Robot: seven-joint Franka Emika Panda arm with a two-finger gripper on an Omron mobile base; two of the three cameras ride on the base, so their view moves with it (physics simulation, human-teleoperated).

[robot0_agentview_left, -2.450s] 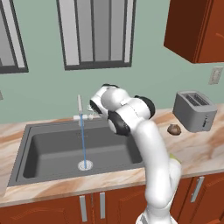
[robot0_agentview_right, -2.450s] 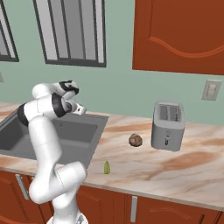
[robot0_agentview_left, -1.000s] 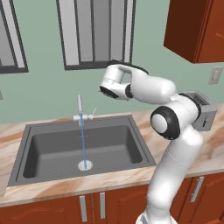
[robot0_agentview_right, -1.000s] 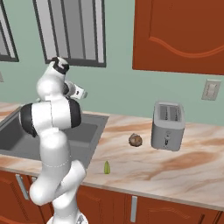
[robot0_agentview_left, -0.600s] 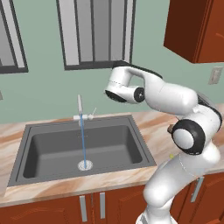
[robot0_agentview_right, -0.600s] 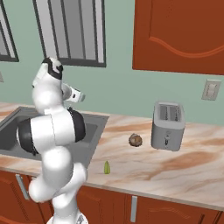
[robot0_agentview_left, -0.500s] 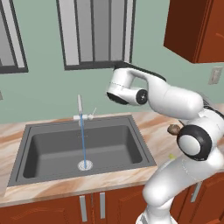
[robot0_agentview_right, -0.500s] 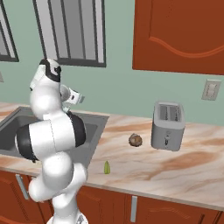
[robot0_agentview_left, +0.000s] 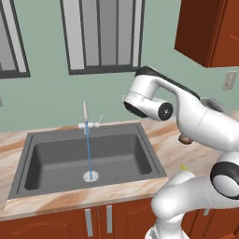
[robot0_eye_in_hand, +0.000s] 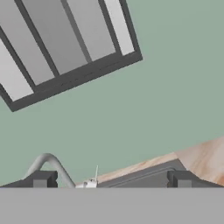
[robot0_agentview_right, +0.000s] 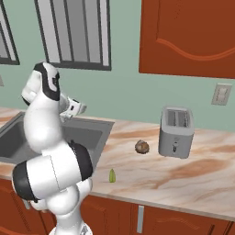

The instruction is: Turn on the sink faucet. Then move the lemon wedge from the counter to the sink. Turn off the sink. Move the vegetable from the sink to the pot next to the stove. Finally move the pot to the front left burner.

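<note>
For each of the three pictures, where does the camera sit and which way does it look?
Left base view: behind the arm, at its left, facing the sink and running faucet; the arm crosses at right.
Right base view: behind, at right, facing the counter, toaster and lemon wedge; the arm stands at left.
Hand view: on the hand, facing the window wall; the open gripper shows.
The left base and hand views share the faucet.

Silver toaster, brown lump just beside it, barred window
</note>
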